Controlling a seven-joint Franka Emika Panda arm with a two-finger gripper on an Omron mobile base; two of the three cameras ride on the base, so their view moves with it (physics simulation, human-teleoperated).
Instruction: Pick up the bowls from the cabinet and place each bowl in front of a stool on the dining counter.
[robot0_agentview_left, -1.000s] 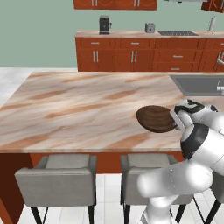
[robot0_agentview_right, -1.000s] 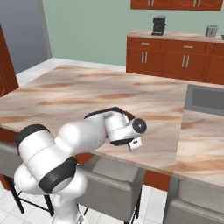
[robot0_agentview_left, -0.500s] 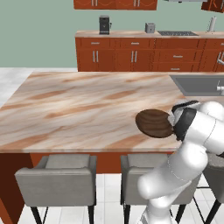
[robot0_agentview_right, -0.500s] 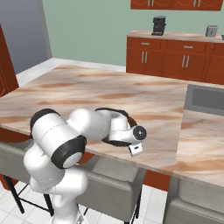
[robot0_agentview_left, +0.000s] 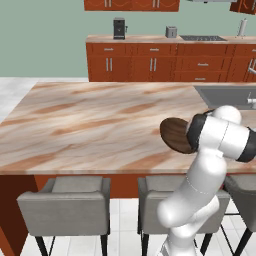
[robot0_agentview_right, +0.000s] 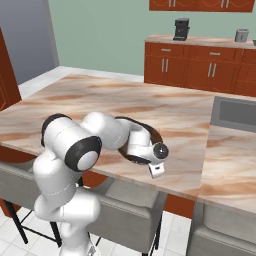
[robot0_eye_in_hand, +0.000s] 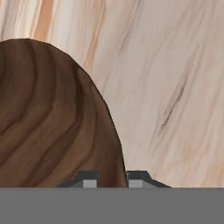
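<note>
On the near edge of the dining counter (robot0_agentview_left: 90, 117), toward its right side, the dark brown wood-grain bowl (robot0_agentview_left: 176, 135) sits on the veined marble, directly beyond a grey-beige stool (robot0_agentview_left: 170, 192) tucked below. The gripper (robot0_eye_in_hand: 112, 177) is down at the bowl's wall, its two dark tips set narrowly, one on each side of the rim, so it reads as pinching the bowl's wall; whether the bowl's weight is already fully on the counter cannot be told. From the right base camera, the arm's white wrist covers most of the bowl (robot0_agentview_right: 150, 134), leaving only a dark arc of rim. Judging by its look, the bowl is rigid turned wood: light, stiff, unlikely to break, but smooth-sided and round, so it could pivot or slide in a thin pinch. The rim is the sensible place to hold, one finger inside the wall and one outside, keeping the bowl level. A second stool (robot0_agentview_left: 65, 205) stands to the left.
</note>
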